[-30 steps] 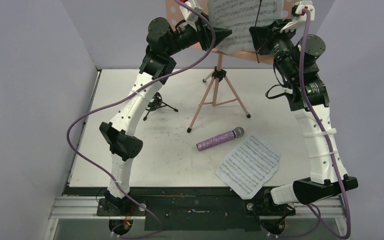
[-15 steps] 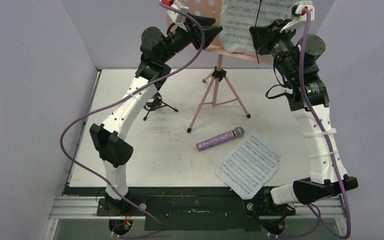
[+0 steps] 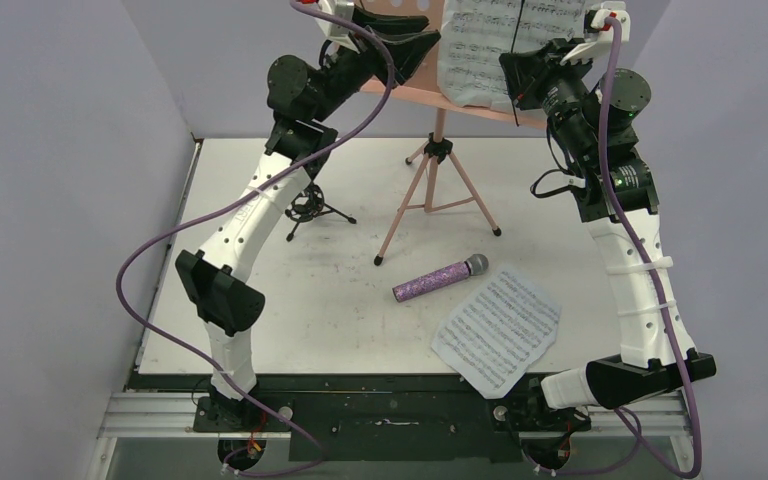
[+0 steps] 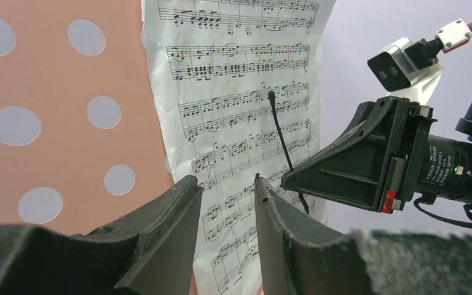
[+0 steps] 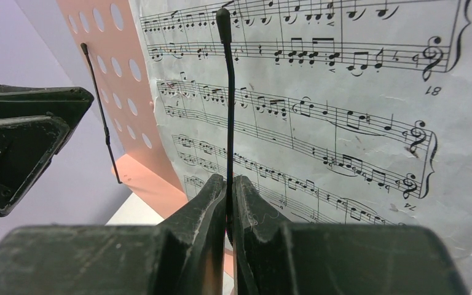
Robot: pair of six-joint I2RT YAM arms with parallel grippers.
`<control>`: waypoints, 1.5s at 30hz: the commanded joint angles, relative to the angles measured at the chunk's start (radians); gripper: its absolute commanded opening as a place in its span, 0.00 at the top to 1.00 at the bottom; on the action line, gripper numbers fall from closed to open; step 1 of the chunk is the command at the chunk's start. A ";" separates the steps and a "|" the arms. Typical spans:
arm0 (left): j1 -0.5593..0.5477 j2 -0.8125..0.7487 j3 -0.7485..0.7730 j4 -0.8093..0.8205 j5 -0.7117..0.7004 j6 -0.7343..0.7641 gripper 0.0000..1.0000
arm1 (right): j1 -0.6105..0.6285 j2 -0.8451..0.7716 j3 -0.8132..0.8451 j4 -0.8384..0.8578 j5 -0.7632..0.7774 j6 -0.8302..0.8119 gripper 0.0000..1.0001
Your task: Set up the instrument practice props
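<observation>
Right wrist view: one sheet-music page (image 5: 344,123) stands on the pink music stand (image 4: 49,80), behind a thin holder wire (image 5: 229,123).
Right pincer (image 5: 227,181): closed on that wire.
Left pincer (image 4: 224,184): open, empty, beside the page's edge.
Advice: release the wire softly, so the page does not slip.
Worktop (image 3: 310,320): second page (image 3: 497,330) and microphone (image 3: 440,279) lie there.

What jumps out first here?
The pink music stand at the back, holding one sheet-music page, draws the eye. The right tool is shut on a black wire across that page; the left tool is open beside it. The microphone and second page lie on the table.
</observation>
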 commanded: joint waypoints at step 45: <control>-0.053 -0.173 -0.310 0.159 0.097 0.113 0.31 | 0.001 -0.103 -0.030 0.009 0.077 0.013 0.31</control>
